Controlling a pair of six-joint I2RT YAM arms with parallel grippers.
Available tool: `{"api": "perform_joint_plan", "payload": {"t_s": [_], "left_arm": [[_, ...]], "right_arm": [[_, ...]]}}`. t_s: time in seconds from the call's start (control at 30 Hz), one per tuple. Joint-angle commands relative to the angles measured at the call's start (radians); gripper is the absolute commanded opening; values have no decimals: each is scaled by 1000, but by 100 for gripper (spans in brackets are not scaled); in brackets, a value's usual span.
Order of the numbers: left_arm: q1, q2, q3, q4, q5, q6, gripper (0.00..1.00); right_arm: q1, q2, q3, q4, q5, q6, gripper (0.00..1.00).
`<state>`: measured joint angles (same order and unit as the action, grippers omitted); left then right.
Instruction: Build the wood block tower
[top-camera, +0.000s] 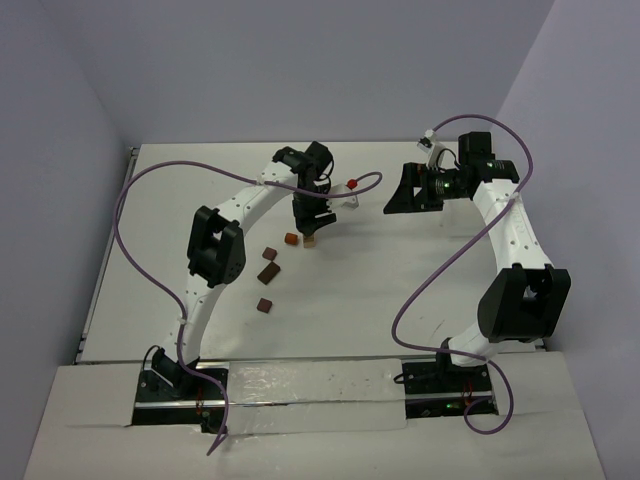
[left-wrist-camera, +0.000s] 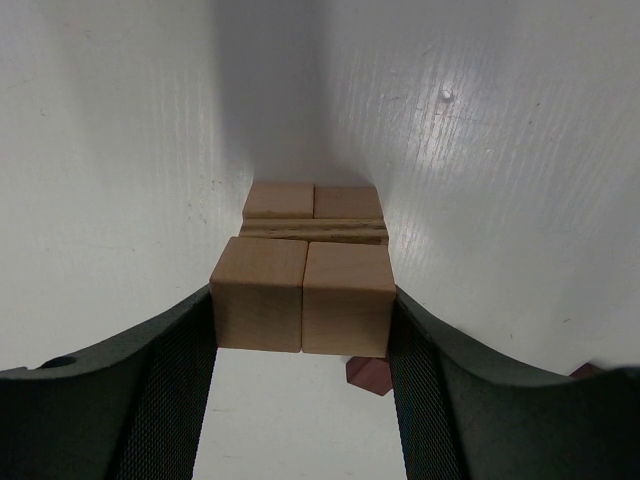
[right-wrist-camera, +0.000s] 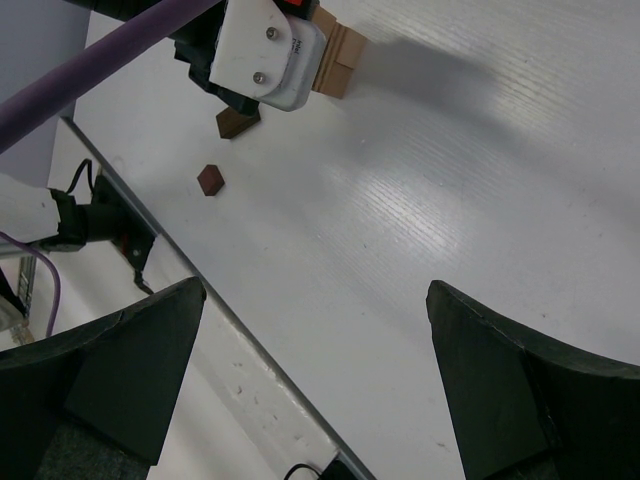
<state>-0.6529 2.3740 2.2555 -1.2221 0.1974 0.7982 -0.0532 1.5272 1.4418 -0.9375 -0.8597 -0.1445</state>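
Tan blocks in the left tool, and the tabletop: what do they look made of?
Tan blocks: unfinished light wood, it seems; matte faces, faint grain, slightly soft edges. Tabletop: white, semi-gloss, with fine parallel streaks and glare; painted board or laminate, cannot tell which. Left tool pads: dark, mesh-textured, probably rubber or plastic.

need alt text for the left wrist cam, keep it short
Two light tan wood cubes sit side by side, pinched between the dark fingers of the left pincer. Past them another tan pair shows against the white table, and a dark reddish-brown block peeks out beneath the held cubes.
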Motion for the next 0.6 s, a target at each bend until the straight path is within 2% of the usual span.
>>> {"api": "perform_joint_plan", "payload": {"t_s": [0.0, 0.17, 0.43, 0.57], "left_arm": [[-4, 16, 13, -3, 20, 15, 64], [-4, 22, 11, -5, 27, 14, 73], [-3, 20, 15, -9, 20, 13, 98], [-4, 13, 26, -16, 17, 13, 99]], "right_arm": [[-8, -1, 49, -15, -26, -13, 100], [-8, -1, 49, -17, -26, -15, 100], [-8, -1, 47, -18, -27, -17, 100], [-8, -1, 46, -18, -30, -17, 100]]}}
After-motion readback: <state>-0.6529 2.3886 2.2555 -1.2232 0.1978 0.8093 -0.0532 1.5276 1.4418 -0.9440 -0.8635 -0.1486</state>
